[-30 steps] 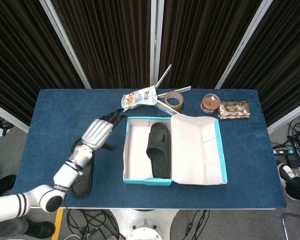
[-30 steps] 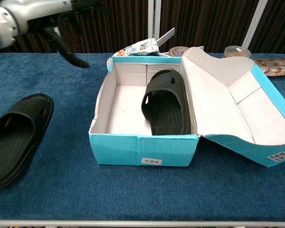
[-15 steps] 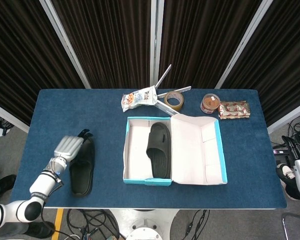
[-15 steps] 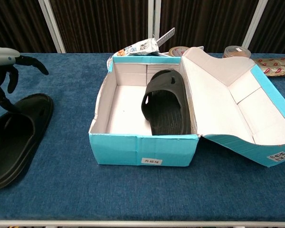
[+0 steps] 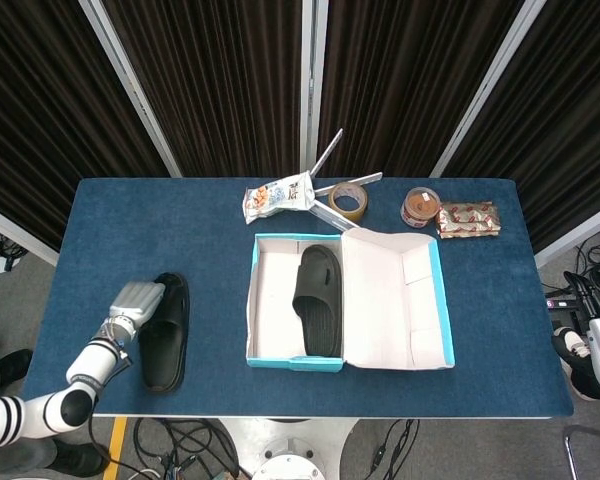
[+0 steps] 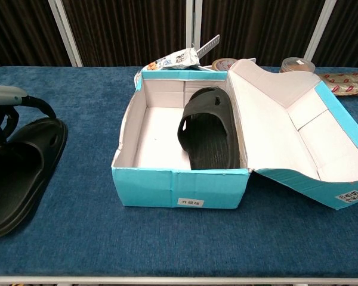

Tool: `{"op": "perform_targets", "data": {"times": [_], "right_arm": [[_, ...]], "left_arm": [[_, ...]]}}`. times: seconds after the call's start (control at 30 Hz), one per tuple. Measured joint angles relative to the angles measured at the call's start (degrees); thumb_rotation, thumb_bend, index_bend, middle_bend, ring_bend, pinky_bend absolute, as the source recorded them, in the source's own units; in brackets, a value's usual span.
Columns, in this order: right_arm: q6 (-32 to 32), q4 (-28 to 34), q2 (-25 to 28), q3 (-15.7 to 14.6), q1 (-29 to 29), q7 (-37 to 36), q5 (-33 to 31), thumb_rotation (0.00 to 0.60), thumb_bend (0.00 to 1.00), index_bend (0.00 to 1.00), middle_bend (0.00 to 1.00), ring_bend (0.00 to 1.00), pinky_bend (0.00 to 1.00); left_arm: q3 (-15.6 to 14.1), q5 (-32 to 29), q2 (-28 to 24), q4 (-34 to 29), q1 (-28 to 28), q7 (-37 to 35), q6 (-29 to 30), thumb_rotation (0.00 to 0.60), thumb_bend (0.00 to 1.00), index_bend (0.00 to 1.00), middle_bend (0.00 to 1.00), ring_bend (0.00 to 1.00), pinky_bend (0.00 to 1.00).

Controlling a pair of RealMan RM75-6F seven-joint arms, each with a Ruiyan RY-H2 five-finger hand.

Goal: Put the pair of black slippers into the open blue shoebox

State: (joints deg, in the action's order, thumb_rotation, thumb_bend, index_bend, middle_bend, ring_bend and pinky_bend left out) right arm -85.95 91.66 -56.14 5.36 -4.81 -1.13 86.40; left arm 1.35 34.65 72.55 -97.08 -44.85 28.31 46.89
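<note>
The left hand [image 5: 135, 301] rests on the outer slipper [image 5: 166, 335] with curled fingers, its grasp unclear, the other slipper [image 5: 317, 299] lies in the box [image 5: 251, 318], the right hand beside the table.

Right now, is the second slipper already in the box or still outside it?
Outside. One slipper lies inside the box; the other slipper lies flat on the table, left of the box, beside the left hand.

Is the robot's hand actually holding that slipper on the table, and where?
Cannot be told: the left hand is down at the strap end of the loose slipper, fingers curled there, but no closed grip shows.
</note>
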Motion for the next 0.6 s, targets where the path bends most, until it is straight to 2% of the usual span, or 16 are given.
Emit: {"op": "perform_targets", "data": {"times": [0.27, 0.33, 0.47, 0.6], "right_arm": [[0.0, 0.1, -0.1, -0.1, 0.0, 0.0, 0.0, 0.600, 0.13, 0.00, 0.12, 0.00, 0.08], [0.0, 0.2, -0.1, -0.1, 0.0, 0.0, -0.1, 0.600, 0.13, 0.00, 0.12, 0.00, 0.08], [-0.2, 0.3, 0.0, -0.1, 0.1, 0.2, 0.0, 0.600, 0.13, 0.00, 0.12, 0.00, 0.08], [-0.5, 0.4, 0.1, -0.1, 0.3, 0.2, 0.0, 0.600, 0.13, 0.00, 0.12, 0.00, 0.08]], "left_arm": [[-1.2, -3.0, 1.1, 2.3, -1.2, -0.5, -1.0, 0.600, 0.00, 0.25, 0.19, 0.64, 0.73], [-1.5, -3.5, 1.5, 2.8, -1.3, -0.1, -0.4, 0.600, 0.00, 0.29, 0.24, 0.66, 0.76], [-1.6, -4.7, 2.5, 3.7, -1.4, -0.2, 1.0, 0.600, 0.02, 0.47, 0.42, 0.74, 0.84], [-1.2, -3.8, 2.7, 4.0, -0.9, -1.6, 2.2, 0.600, 0.03, 0.50, 0.45, 0.75, 0.85]]}}
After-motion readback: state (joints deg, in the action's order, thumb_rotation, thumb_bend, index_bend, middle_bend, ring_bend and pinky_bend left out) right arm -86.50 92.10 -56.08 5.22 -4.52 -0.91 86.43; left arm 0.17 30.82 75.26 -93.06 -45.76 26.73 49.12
